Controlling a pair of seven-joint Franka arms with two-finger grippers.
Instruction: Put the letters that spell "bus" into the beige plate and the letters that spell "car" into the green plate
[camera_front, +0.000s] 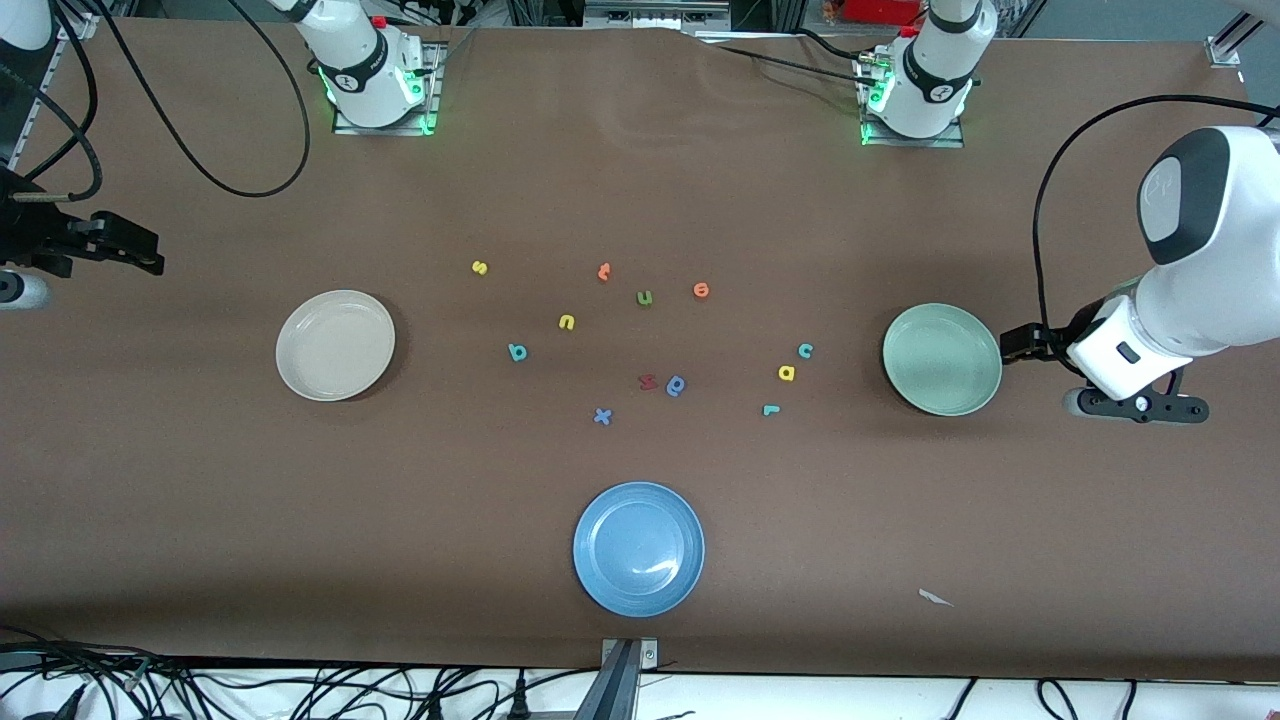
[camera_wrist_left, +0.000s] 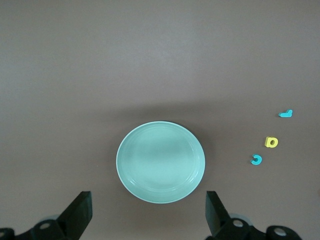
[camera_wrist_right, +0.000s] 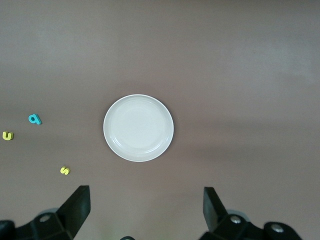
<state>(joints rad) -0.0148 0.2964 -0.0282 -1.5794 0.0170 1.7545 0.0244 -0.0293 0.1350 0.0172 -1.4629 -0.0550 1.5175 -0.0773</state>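
The beige plate (camera_front: 335, 345) (camera_wrist_right: 138, 127) lies toward the right arm's end, with nothing in it. Between it and the table's middle lie the yellow s (camera_front: 479, 267) (camera_wrist_right: 65, 171), yellow u (camera_front: 567, 321) (camera_wrist_right: 7, 135) and teal b (camera_front: 517, 352) (camera_wrist_right: 34, 119). The green plate (camera_front: 942, 359) (camera_wrist_left: 160, 162) is bare too. Beside it sit the teal c (camera_front: 805, 350) (camera_wrist_left: 256, 159), yellow a (camera_front: 787, 373) (camera_wrist_left: 271, 142) and teal r (camera_front: 770, 409) (camera_wrist_left: 286, 114). My left gripper (camera_front: 1022, 344) (camera_wrist_left: 147, 200) hangs open, holding nothing, over the table by the green plate's rim. My right gripper (camera_front: 140, 252) (camera_wrist_right: 145, 195) is open over the table's end.
A blue plate (camera_front: 639, 548) sits near the front edge. Other letters lie mid-table: orange t (camera_front: 603, 271), olive u (camera_front: 644, 297), orange o (camera_front: 701, 290), a red letter (camera_front: 647, 381), a blue round-bowled letter (camera_front: 677, 385) and blue x (camera_front: 602, 416). A white scrap (camera_front: 935, 597) lies near the front edge.
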